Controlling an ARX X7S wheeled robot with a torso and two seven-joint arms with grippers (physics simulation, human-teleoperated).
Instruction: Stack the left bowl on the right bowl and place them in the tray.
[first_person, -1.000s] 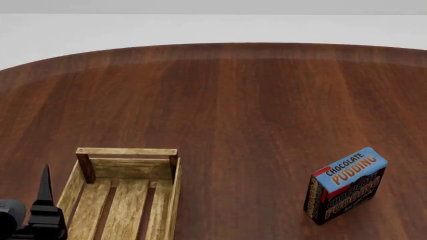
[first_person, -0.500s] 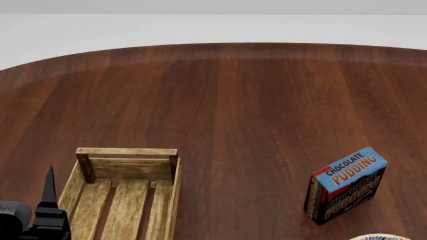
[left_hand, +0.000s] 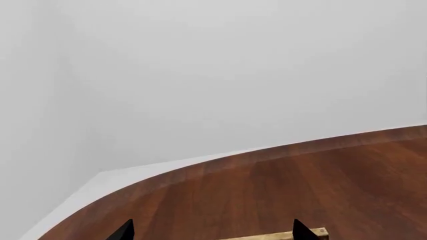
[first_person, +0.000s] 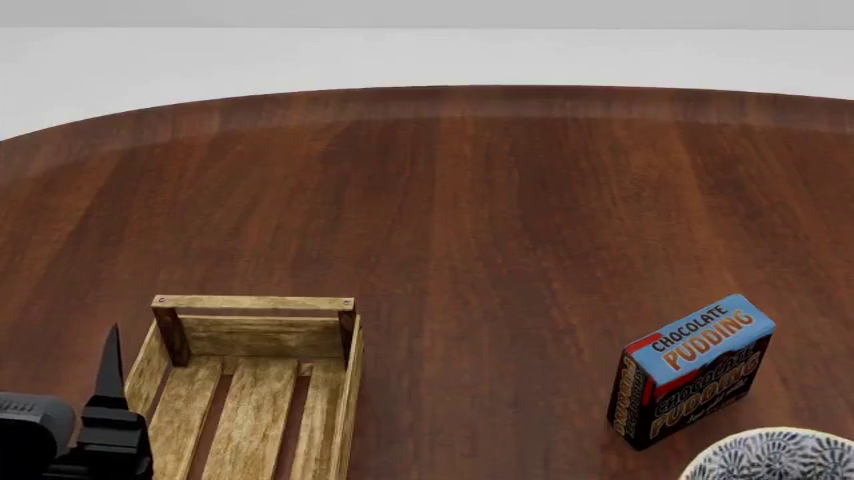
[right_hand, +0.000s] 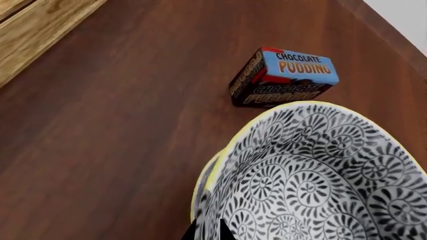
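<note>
**Right wrist view: stacked bowls in my grip, pudding box close by**

Right wrist view shows my right gripper clamped on the near rim of the bowls, one patterned bowl nested in another, with a second yellow rim peeking out beside the first. They hang above the table, with the pudding box just beyond them. In the head view the bowls are at the near right edge and the tray sits well apart at the near left.

My worries from here:

- I hold only one edge, so the stack could tilt or slip on the way left. I can't quite tell whether both rims are pinched; if only one is, the other bowl may slide out.
- Swinging low could knock the pudding box over.
- Coming down off-centre could catch a plank side or corner post of the tray.
- My left gripper, fingers apart and empty, hovers at the tray's near left side and could be in the way.
</note>
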